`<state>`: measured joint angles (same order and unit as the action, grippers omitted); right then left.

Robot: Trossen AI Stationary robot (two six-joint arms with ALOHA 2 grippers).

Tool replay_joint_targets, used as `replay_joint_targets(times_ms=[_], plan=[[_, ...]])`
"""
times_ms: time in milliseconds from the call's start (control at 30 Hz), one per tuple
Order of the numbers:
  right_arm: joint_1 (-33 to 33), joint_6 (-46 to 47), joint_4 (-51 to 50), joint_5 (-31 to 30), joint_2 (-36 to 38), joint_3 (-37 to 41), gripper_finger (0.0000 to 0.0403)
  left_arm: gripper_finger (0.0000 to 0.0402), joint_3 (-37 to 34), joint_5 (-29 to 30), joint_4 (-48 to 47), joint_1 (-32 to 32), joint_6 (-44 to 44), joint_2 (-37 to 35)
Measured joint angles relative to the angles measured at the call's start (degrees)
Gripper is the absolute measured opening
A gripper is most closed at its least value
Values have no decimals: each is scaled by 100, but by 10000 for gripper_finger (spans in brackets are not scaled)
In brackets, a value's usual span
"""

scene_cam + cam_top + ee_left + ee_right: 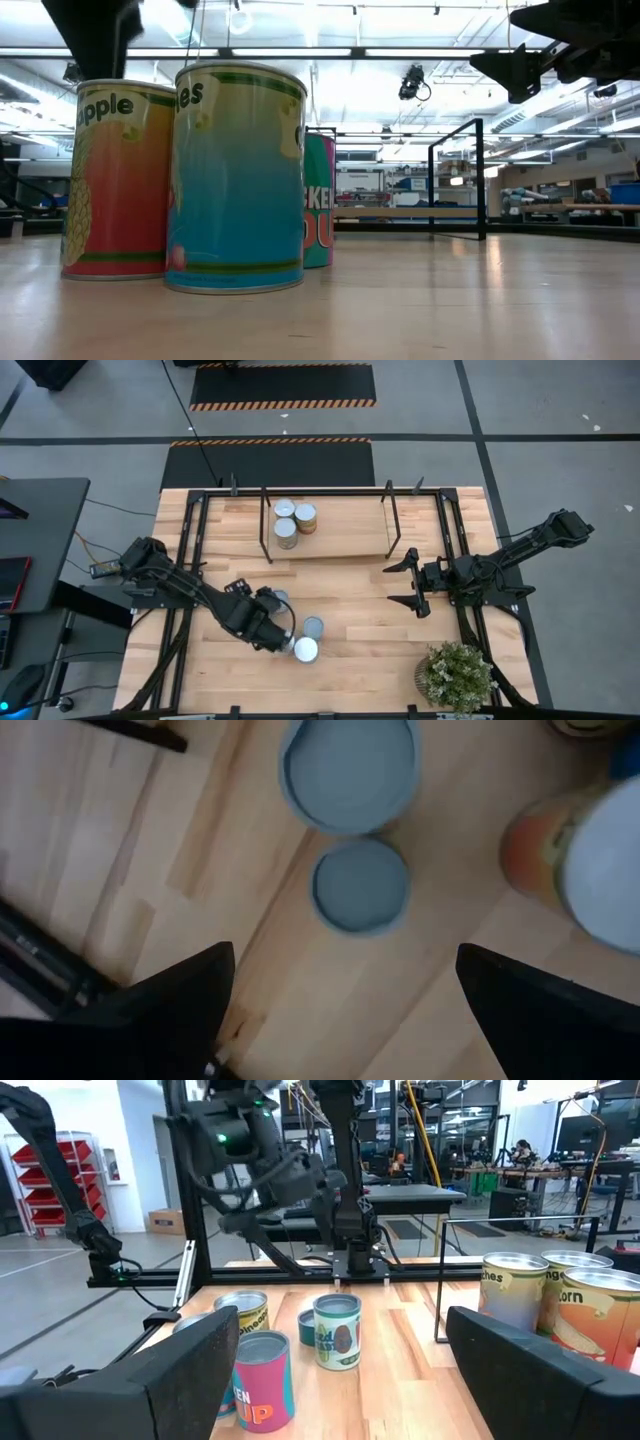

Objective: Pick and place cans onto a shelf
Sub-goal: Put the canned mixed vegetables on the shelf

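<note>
The table (350, 590) is carrying everything, w/ the shelf (340, 525) sitting at its far edge. Three cans (294, 520) are already standing on the shelf board's left part, touching each other. The other loose cans are clustering near the table's front, left of centre, a few showing in the high view around the left arm's wrist. A potted plant (458, 675) is sitting at the front right corner, well apart from them.

The left pincer (285, 642) is hanging over that front cluster, fingers spread wide apart and holding nothing. Its wrist view is looking down on two blue-grey can tops (361, 885) sitting between the fingers, one just beyond the other, and a white-topped can (306, 650) just beside them. The right pincer (412, 582) is waiting mid-table on the right, also spread apart and empty.

Judging by this, the step in hand is picking a can, prob. the nearer blue-grey one. To do it well: centre the fingers on that single can, come straight down, and keep clear of its close neighbours so none gets knocked over, esp. the white-topped one.
</note>
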<state>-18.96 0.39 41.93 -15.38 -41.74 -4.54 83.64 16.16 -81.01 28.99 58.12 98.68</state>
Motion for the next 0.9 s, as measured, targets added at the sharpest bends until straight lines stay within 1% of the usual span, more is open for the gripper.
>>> replay_joint_targets(times_ms=[133, 267, 367, 433, 600, 667, 800, 900], plan=[[0, -33, 16, -4, 0, 0, 364, 387, -239, -44, 145, -290, -308, -60], [2, 20, 27, -1, 0, 0, 364, 387, -411, -222, 133, -639, -746, -58], [0, 52, 28, 2, 0, 0, 364, 387, -688, -340, 160, -801, -1044, -60], [0, 51, 28, 2, 0, 0, 364, 387, -911, -422, 355, -867, -1268, -63], [0, 34, 28, 2, 0, 0, 364, 387, -1346, -709, 1330, -989, -1989, -69], [1, 17, 28, 3, 0, 0, 364, 387, -1393, -659, 1429, -998, -2165, -69], [0, -11, 33, 2, 0, 0, 364, 387, -1368, -24, 1406, -983, -2280, -69], [0, -14, 52, 4, 0, 0, 364, 387, -1358, 55, 1410, -981, -2232, -69]])
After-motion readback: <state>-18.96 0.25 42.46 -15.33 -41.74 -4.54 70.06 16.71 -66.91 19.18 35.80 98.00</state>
